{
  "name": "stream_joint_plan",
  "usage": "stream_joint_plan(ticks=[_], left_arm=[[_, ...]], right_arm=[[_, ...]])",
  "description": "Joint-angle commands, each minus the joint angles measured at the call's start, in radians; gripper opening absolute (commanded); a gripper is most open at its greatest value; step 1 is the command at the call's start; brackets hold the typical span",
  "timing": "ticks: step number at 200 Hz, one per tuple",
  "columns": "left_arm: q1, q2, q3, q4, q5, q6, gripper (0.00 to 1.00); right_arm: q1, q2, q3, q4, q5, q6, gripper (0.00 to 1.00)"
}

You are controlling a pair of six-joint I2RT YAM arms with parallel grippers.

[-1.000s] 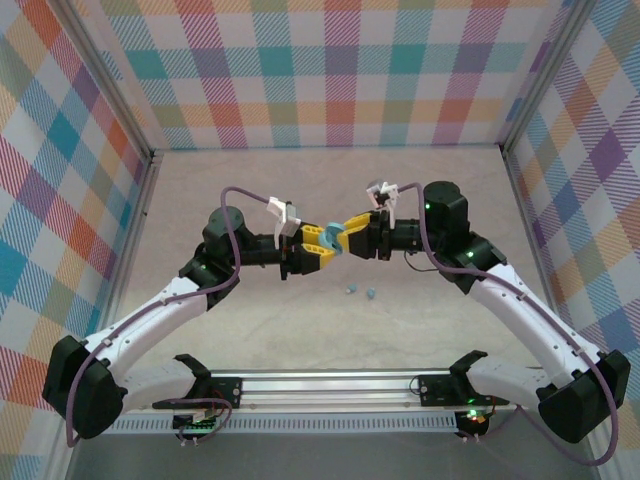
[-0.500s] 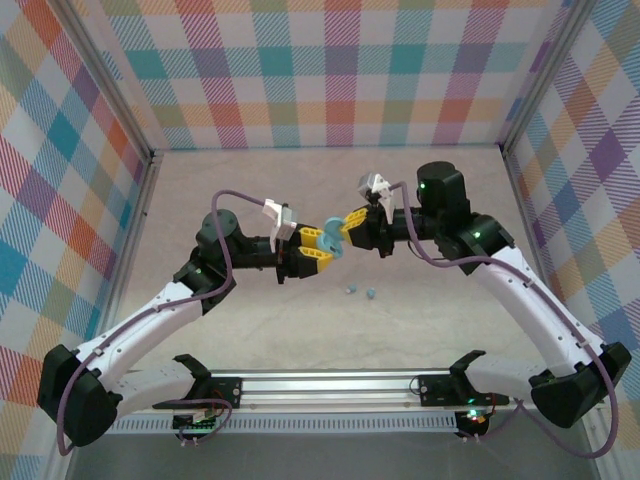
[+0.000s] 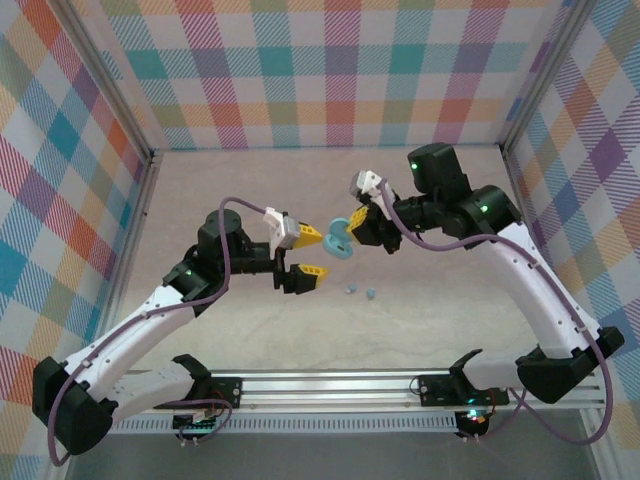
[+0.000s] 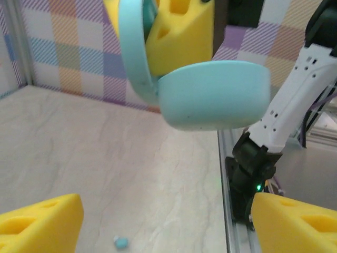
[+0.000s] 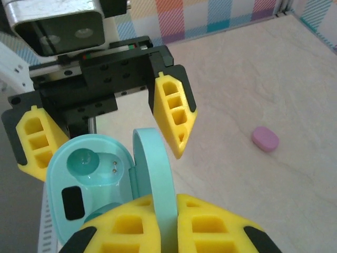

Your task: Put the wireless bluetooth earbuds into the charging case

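Handover above the middle of the worktop. The right tool is closed on the light-blue charging case and holds it in the air. In the right wrist view its yellow fingers pinch the raised lid from both sides. The case base hangs open to the left of the lid, and its moulded sockets are exposed. The left tool faces the case from the left with its jaws spread wide. One yellow finger stands just beside the lid and the other stands beyond the base; neither shows contact with the case. From the left wrist the case hangs above and between the two parted fingers, with nothing gripped between them. Two light-blue earbuds lie on the worktop, just below the case in the top view: the left earbud and the right earbud lie close together but apart. One of them appears below the case in the left wrist view. A small pink oval item rests on the worktop, well apart from the case.
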Motion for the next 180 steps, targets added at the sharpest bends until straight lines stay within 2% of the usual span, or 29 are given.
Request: stream_joint_plan(ticks=[1, 26, 52, 95, 124, 180], left_arm=[[0.006, -0.023, 0.098, -0.261, -0.042, 0.199, 0.87], [0.005, 0.037, 0.179, -0.392, 0.019, 0.225, 0.89], [0.005, 0.061, 0.177, -0.342, 0.064, 0.162, 0.92], [0.005, 0.072, 0.134, -0.302, 0.021, 0.098, 0.93], [0.001, 0.069, 0.061, -0.129, 0.049, -0.017, 0.93], [-0.066, 0.013, -0.110, 0.183, -0.031, 0.034, 0.93]], right_arm=[[0.091, 0.041, 0.042, -0.187, 0.215, -0.151, 0.04], [0.177, 0.057, 0.026, -0.181, 0.341, -0.188, 0.04], [0.244, 0.085, 0.035, -0.184, 0.504, -0.199, 0.03], [0.294, 0.089, 0.038, -0.158, 0.663, -0.192, 0.03], [0.301, 0.070, 0.023, -0.128, 0.674, -0.177, 0.03], [0.304, 0.046, 0.006, -0.117, 0.593, -0.164, 0.03]])
